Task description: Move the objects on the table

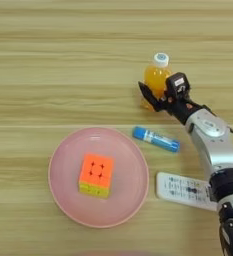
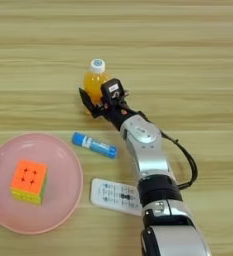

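Right gripper (image 1: 160,95) fingers clamp small orange-drink bottle with white cap (image 1: 156,76), upright on light wooden table (image 1: 63,75).

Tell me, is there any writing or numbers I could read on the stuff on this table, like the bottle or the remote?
None can be read.
Bottle: no label text shows.
Remote: dark button marks, too small to read.
Blue tube: no print can be made out.
Gripper: a small pale patch on top, too blurred to read.
Cube on the pink plate: only dots, no words.
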### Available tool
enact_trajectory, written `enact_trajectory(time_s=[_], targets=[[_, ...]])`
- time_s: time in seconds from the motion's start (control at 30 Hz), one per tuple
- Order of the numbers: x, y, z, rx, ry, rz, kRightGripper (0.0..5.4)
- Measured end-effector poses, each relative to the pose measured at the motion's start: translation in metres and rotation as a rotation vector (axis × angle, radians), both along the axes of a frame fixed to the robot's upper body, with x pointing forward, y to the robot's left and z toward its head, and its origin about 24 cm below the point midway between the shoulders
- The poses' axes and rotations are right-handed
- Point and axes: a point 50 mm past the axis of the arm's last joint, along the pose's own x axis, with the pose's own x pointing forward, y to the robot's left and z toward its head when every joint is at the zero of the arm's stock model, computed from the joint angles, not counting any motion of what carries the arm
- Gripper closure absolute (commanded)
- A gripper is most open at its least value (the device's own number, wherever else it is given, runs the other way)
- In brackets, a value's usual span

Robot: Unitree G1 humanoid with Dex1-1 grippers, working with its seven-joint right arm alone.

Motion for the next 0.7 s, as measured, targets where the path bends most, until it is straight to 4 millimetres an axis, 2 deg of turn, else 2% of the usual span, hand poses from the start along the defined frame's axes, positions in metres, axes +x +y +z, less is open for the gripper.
enact_trajectory(time_s=[0.4,0.47,0.7], targets=[[0.0053,0.0007,-0.0001,-0.017,0.000,-0.001,1.99],[0.0055,0.0008,0.0000,-0.017,0.000,0.000,1.61],[0.0055,0.0005,-0.0028,-0.022,0.014,-0.001,0.98]])
